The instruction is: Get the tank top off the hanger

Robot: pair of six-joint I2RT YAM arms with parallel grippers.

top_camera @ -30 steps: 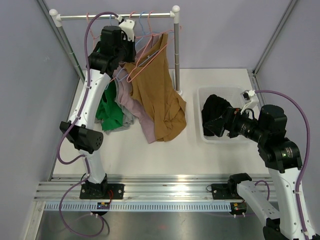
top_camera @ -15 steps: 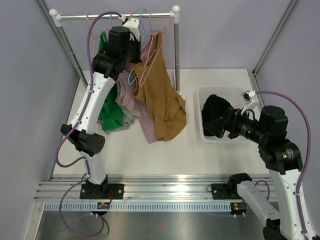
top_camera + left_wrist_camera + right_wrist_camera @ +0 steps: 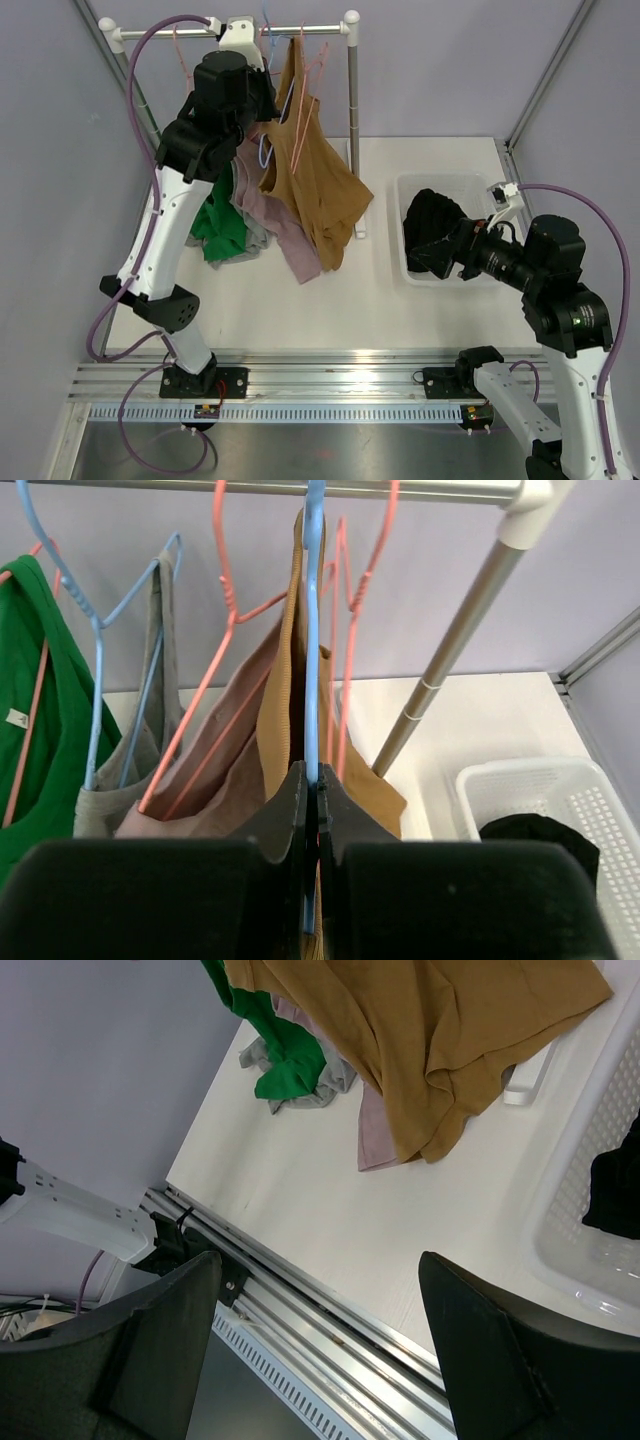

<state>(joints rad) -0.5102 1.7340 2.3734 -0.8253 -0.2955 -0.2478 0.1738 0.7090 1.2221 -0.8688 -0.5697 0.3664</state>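
Observation:
A mustard-brown tank top [image 3: 312, 180] hangs on a blue hanger [image 3: 313, 630] just under the rail [image 3: 180, 33]. Its hem trails near the table. My left gripper [image 3: 258, 105] is shut on the blue hanger's wire below the hook; in the left wrist view [image 3: 316, 780] the jaws pinch the wire with the brown fabric [image 3: 277, 730] right behind. My right gripper [image 3: 437, 248] is open and empty, hovering by the basket; in the right wrist view [image 3: 320, 1260] it looks down on the table's front edge, with the tank top [image 3: 420, 1040] above.
Pink hangers [image 3: 225, 570] and a second blue hanger [image 3: 95, 630] hold a pink [image 3: 285, 235], a grey [image 3: 160, 630] and a green garment [image 3: 222, 225] to the left. The rack's right post [image 3: 352, 100] stands close by. A white basket [image 3: 403, 195] holds a black garment [image 3: 430, 215].
My left gripper has risen toward the rail with the blue hanger, lifting the brown tank top so it hangs straighter. The right arm has barely moved.

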